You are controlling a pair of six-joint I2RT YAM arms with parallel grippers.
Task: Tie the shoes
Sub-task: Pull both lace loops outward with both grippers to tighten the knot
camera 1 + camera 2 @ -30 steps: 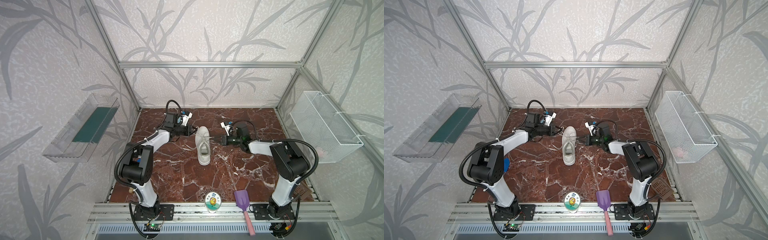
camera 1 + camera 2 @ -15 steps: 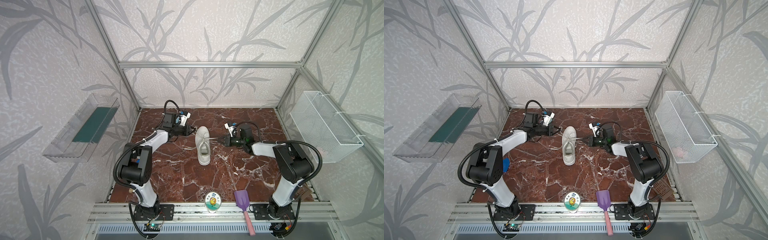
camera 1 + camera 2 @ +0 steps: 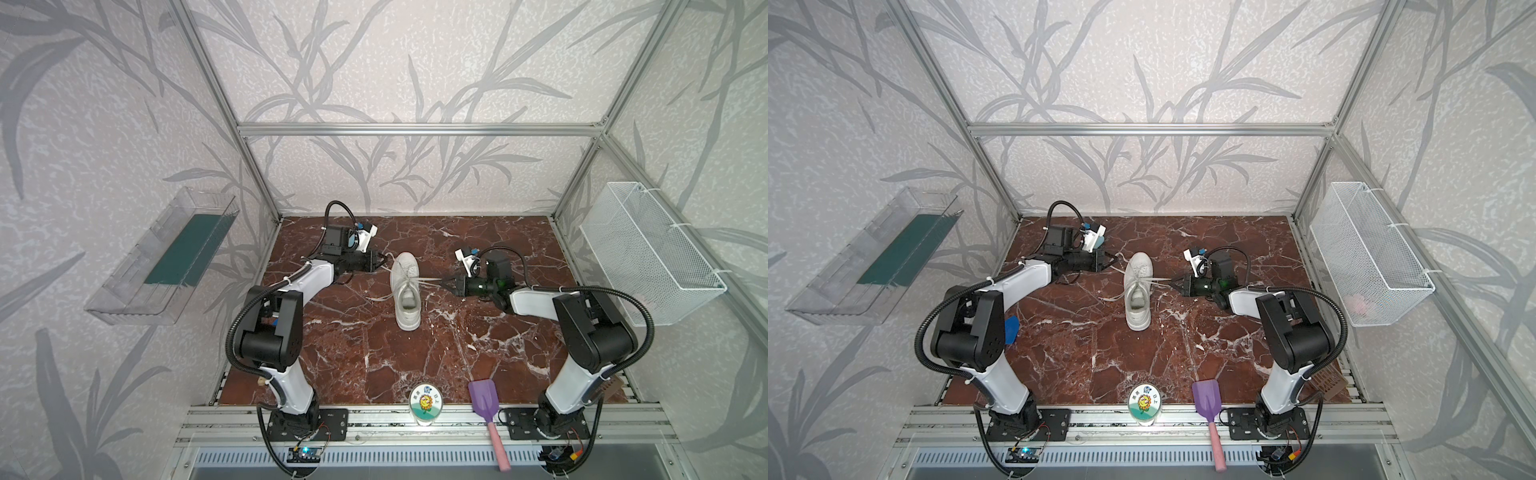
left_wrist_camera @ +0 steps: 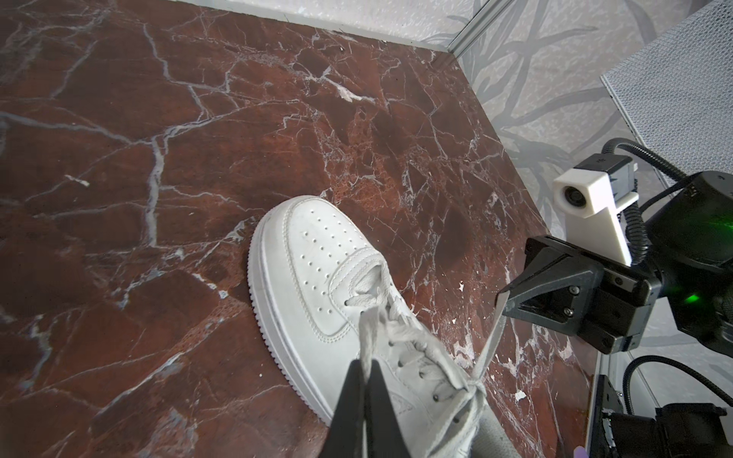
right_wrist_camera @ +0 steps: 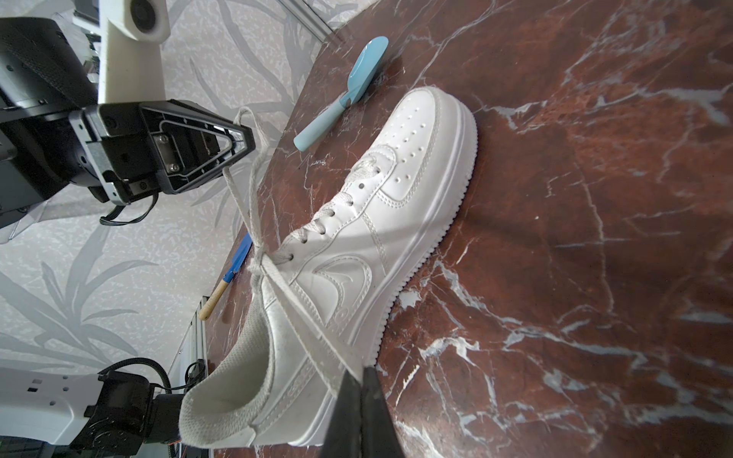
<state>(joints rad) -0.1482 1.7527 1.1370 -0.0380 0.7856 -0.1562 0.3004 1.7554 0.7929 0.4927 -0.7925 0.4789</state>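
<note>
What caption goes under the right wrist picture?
Left gripper and right gripper each pinch a lace of the white sneaker.

Both top views look down from high in front; wrist views sit close, all sharing the sneaker.

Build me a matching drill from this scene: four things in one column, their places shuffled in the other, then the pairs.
Things:
1. sneaker
2. purple scoop
3. wire basket
4. clear tray

Places:
a. hung up on the right side
b. centre of the table
c. hung up on the left side
d. lying at the table's front edge

Pairs: 1-b, 2-d, 3-a, 4-c
</note>
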